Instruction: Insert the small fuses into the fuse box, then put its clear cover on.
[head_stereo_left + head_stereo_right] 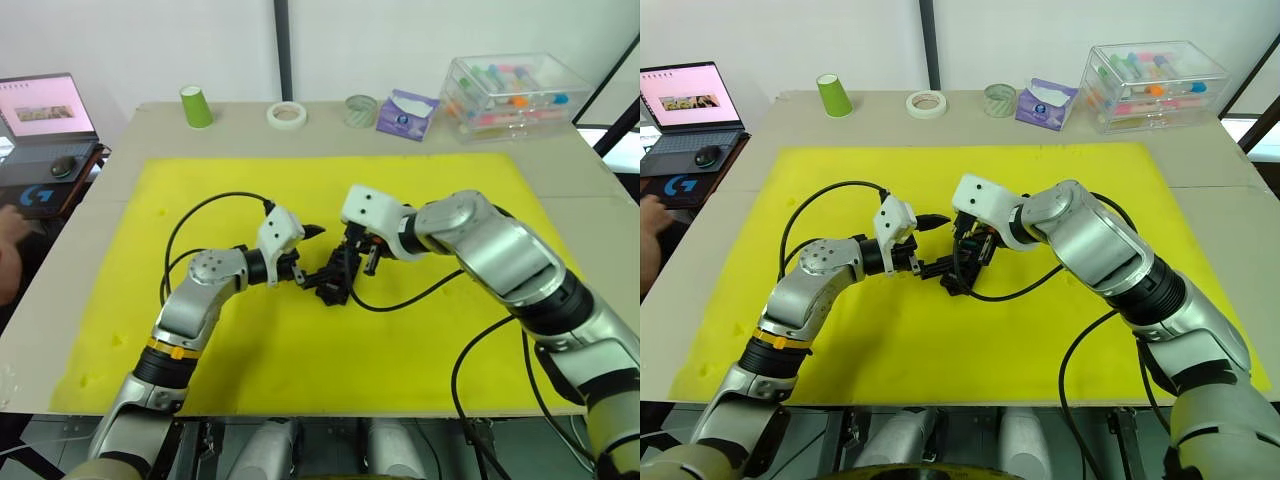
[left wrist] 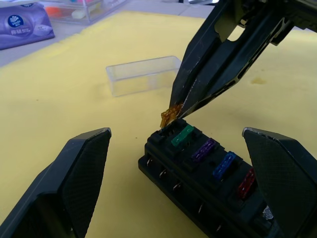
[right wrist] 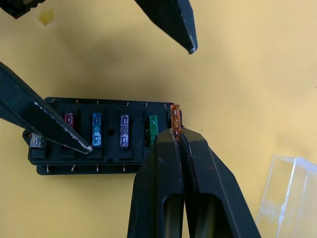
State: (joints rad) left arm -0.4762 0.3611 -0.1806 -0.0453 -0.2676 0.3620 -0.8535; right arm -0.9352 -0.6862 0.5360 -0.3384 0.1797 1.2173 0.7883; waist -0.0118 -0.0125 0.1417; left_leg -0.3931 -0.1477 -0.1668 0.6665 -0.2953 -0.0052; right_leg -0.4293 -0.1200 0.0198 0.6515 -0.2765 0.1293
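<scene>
On the yellow mat (image 1: 430,330) that covers the middle of the table (image 1: 90,240), the two arms meet over the fuse box (image 2: 198,178), a black ridged block lying flat near the mat's centre. The right claw (image 3: 174,131) has its two fingers pressed together on an orange fuse (image 2: 170,117), holding it tilted at the end slot of the box, its lower edge just at the slot's mouth. Beside that slot sit a green fuse (image 2: 183,136), a purple fuse (image 2: 203,149), a blue fuse (image 2: 224,165) and a red fuse (image 2: 246,182) in a row, with a grey fuse (image 3: 36,142) at the far end. The left claw (image 2: 178,188) is spread wide, one finger on each side of the box, and I cannot tell whether either touches it. The clear cover (image 2: 143,75) lies on the mat a little apart from the box. Along the table's far edge stand a green cup (image 1: 196,106), a roll of tape (image 1: 287,114), a tissue pack (image 1: 405,113) and a clear bin (image 1: 515,92).
</scene>
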